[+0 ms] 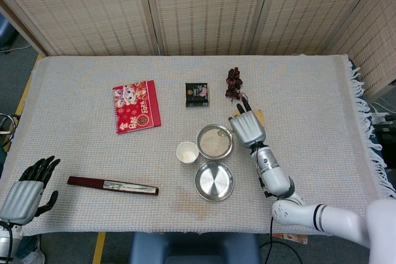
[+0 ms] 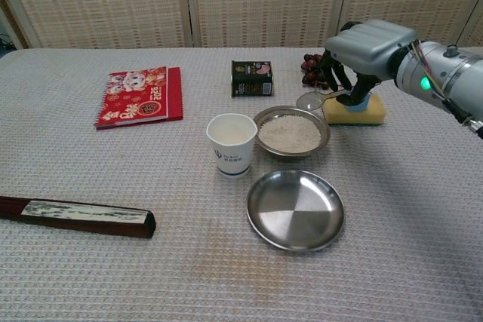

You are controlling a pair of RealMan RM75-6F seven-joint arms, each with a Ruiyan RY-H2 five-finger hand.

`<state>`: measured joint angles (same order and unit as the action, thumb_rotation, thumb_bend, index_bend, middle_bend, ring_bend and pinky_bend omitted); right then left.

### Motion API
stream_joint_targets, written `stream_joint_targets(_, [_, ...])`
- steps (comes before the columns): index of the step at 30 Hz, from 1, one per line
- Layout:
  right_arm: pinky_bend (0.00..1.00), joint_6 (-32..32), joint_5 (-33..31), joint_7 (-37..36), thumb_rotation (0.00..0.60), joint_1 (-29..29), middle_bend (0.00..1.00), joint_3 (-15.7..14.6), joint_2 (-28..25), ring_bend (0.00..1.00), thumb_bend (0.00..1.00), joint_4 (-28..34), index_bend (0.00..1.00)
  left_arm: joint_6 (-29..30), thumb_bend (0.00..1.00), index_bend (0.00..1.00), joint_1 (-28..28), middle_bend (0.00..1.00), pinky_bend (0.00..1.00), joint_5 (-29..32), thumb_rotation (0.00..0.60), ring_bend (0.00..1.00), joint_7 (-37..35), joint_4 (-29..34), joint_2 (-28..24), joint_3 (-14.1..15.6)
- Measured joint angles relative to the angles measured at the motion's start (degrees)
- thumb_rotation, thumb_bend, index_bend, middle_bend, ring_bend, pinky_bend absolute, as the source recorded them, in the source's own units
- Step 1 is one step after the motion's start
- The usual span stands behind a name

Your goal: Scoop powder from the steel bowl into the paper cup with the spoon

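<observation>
Chest view: right hand (image 2: pixel 362 49) raised above the table, pinching the spoon (image 2: pixel 313 100) handle; spoon bowl looks empty and hangs just over the far right rim of the steel bowl (image 2: pixel 291 133). That bowl holds pale powder spread almost to the rim. Paper cup (image 2: pixel 232 143) stands upright just left of it, white with a small blue mark, some white powder at the bottom in head view. Second steel bowl (image 2: pixel 295 209), empty and shiny, sits nearer the front edge, close to both.

Left hand (image 1: pixel 26 188) holds nothing, fingers apart, at the table's front left corner, well away from the work.

Surface: light grey woven cloth (image 2: pixel 423 246) over the table, fringe on the right edge. Woven reed screens (image 2: pixel 264 1) behind.

Count: two steel bowls, one cup, one spoon, one red notebook (image 2: pixel 139 95), one dark green packet (image 2: pixel 251 78), one bunch of dark grapes (image 2: pixel 312 62), one yellow sponge (image 2: pixel 367 111) with a blue block (image 2: pixel 358 101) on it, one long dark folded fan (image 2: pixel 75 216) at front left.
</observation>
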<state>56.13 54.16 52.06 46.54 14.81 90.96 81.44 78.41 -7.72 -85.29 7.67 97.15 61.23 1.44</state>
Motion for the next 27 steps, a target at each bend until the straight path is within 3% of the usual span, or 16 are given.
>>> stream_joint_targets(7, [0.00, 0.31, -4.66, 5.88, 0.600, 3.54, 0.59, -2.09, 4.42, 0.14, 0.37, -4.38, 0.97, -0.40, 0.46, 0.00, 0.06, 0.00, 0.14, 0.93, 0.600, 0.00, 0.77, 0.47, -0.26, -0.23])
stream_joint_targets(13, [0.00, -0.41, -6.53, 6.10, 0.600, 4.81, 0.59, -3.18, 6.07, 0.14, 0.37, -5.47, 0.97, -0.68, 0.46, 0.00, -0.04, 0.00, 0.15, 1.23, 0.600, 0.00, 0.54, 0.44, -0.33, -0.39])
stream_joint_targets(27, [0.00, -3.85, -15.26, -0.24, 0.600, 5.47, 0.59, -1.65, 4.38, 0.14, 0.37, -0.10, 0.97, -1.53, 0.46, 0.00, -0.21, 0.00, 0.15, 2.20, 0.600, 0.00, 0.28, 0.39, -0.38, -0.60])
